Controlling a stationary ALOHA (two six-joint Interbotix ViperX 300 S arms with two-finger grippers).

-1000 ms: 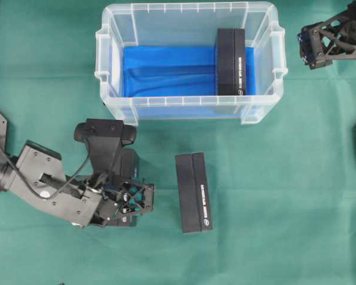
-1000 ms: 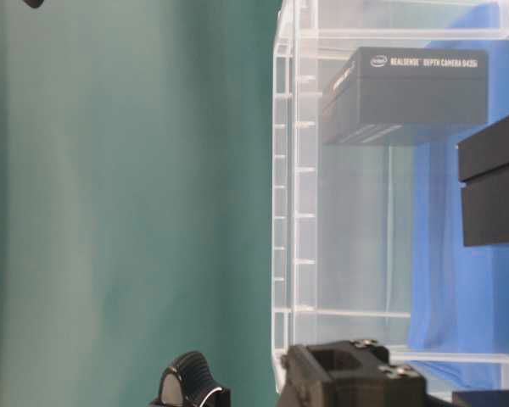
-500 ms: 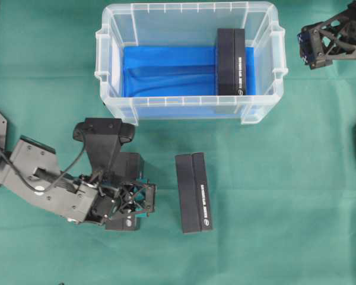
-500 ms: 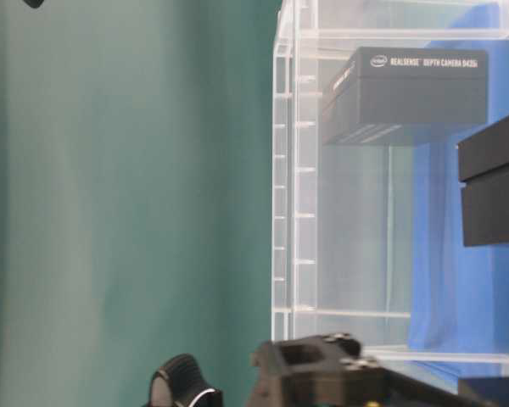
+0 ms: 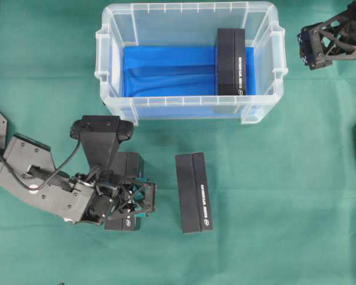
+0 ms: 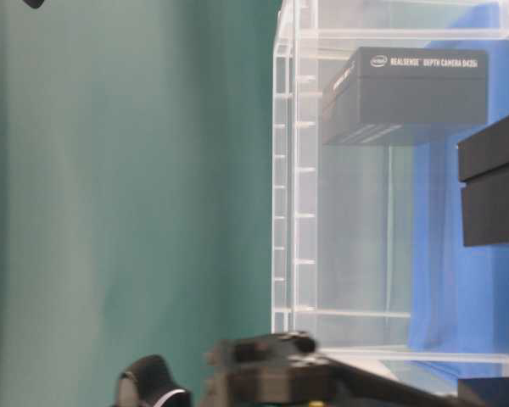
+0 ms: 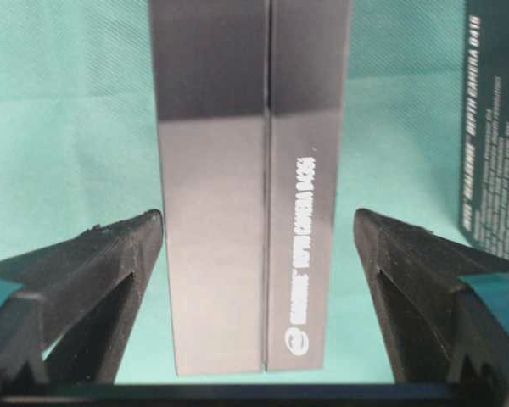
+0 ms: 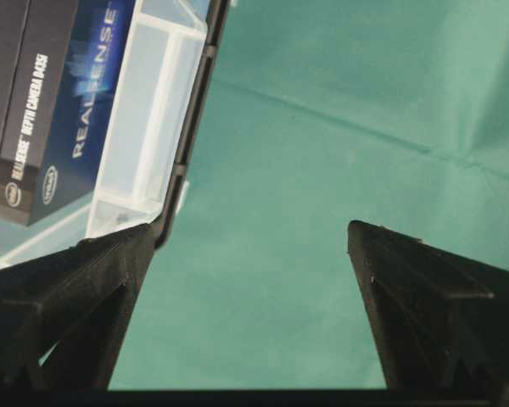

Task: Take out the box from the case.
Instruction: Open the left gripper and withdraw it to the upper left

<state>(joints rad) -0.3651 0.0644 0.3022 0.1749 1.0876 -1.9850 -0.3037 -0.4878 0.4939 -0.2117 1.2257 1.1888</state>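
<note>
The clear case [image 5: 107, 59] with a blue liner stands at the top centre. One black box [image 5: 231, 62] lies inside it at the right end. A second black box [image 5: 193, 193] lies on the green cloth in front of the case. A third black box [image 5: 132, 165] lies left of it, under my left gripper [image 5: 126, 208]. In the left wrist view this box [image 7: 250, 186] sits between my left gripper's [image 7: 259, 229] open fingers, with a gap on each side. My right gripper [image 5: 311, 47] hangs open and empty beside the case's right end.
The right wrist view has the case's rim [image 8: 187, 102] at its upper left, the inside box [image 8: 25, 102] behind it, and my open right gripper [image 8: 250, 242] over bare cloth. The table-level view shows the case wall [image 6: 288, 212] and my left arm [image 6: 271, 373] low down.
My left gripper has opened and let go of the box on the cloth. The left arm has shifted back a little, uncovering more of that box. The right arm has not moved.
</note>
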